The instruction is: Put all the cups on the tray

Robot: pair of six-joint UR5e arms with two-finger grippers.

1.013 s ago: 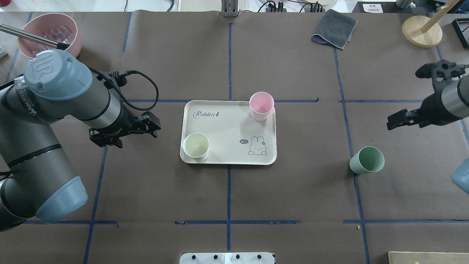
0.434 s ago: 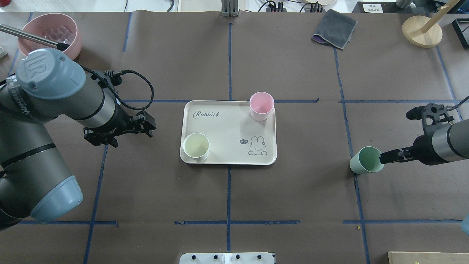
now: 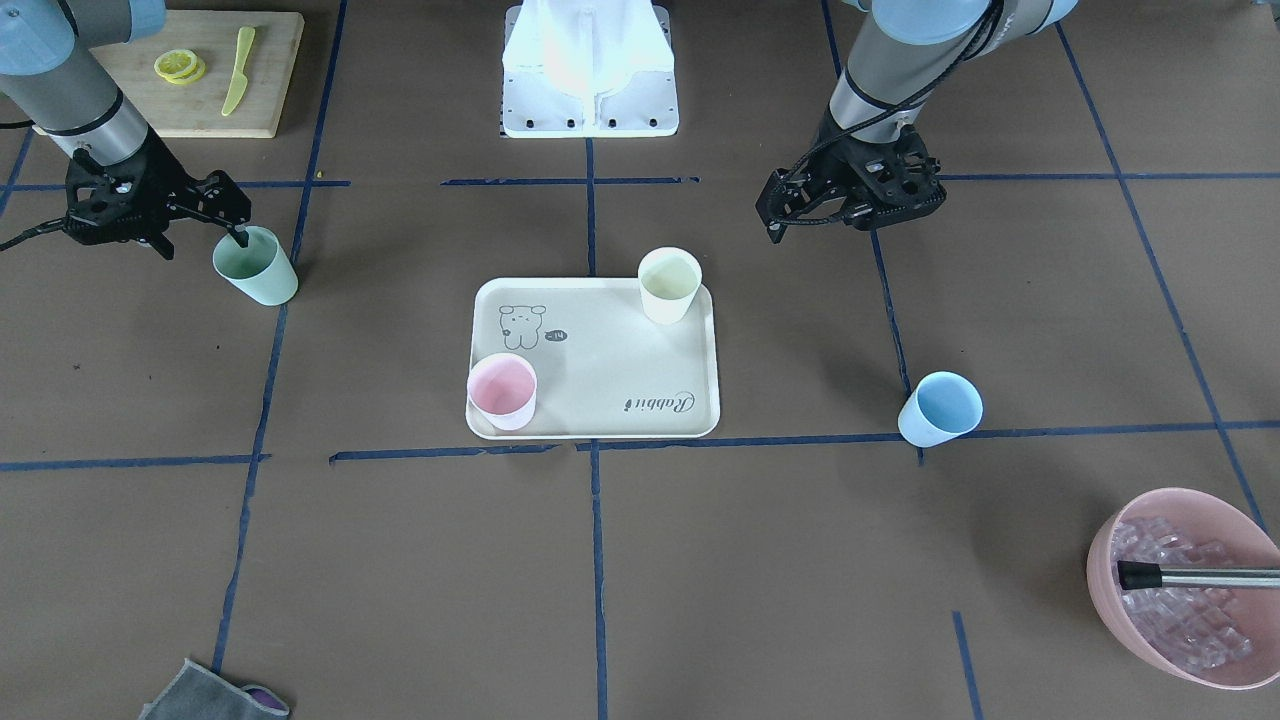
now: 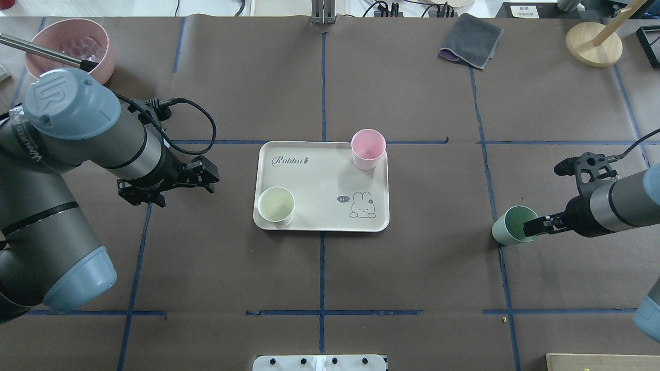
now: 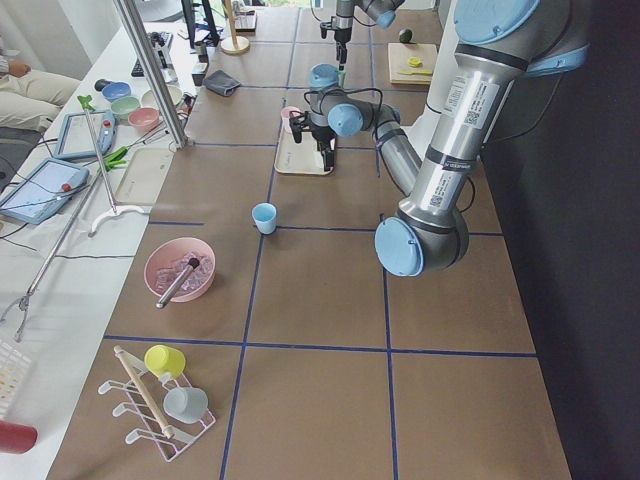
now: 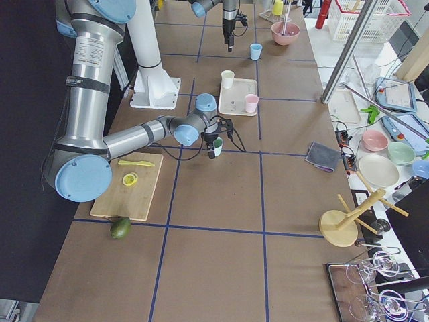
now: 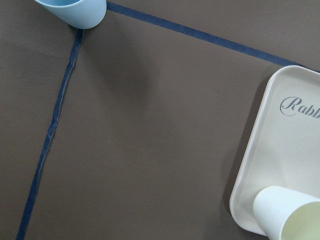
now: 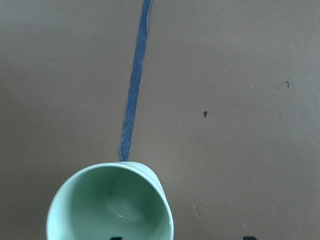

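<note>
The cream tray (image 4: 319, 178) lies mid-table and carries the pink cup (image 4: 368, 148) at its far right corner and the cream-white cup (image 4: 276, 205) at its near left corner. The mint green cup (image 4: 513, 225) stands on the paper to the right. My right gripper (image 4: 533, 225) is open at its rim; in the right wrist view one finger is inside the cup (image 8: 112, 205) and one outside. The light blue cup (image 3: 940, 408) stands off the tray, hidden under my left arm in the overhead view. My left gripper (image 3: 850, 210) is open and empty left of the tray.
A pink bowl of ice (image 4: 69, 49) with a metal handle sits at the far left corner. A grey cloth (image 4: 472, 40) and a wooden stand (image 4: 594, 46) are at the far right. A cutting board (image 3: 200, 60) with lemon slices lies near the robot base (image 3: 590, 70).
My right gripper has come down and in from the right to the mint green cup, one finger now inside its mouth. My left gripper drew slightly away from the tray.
</note>
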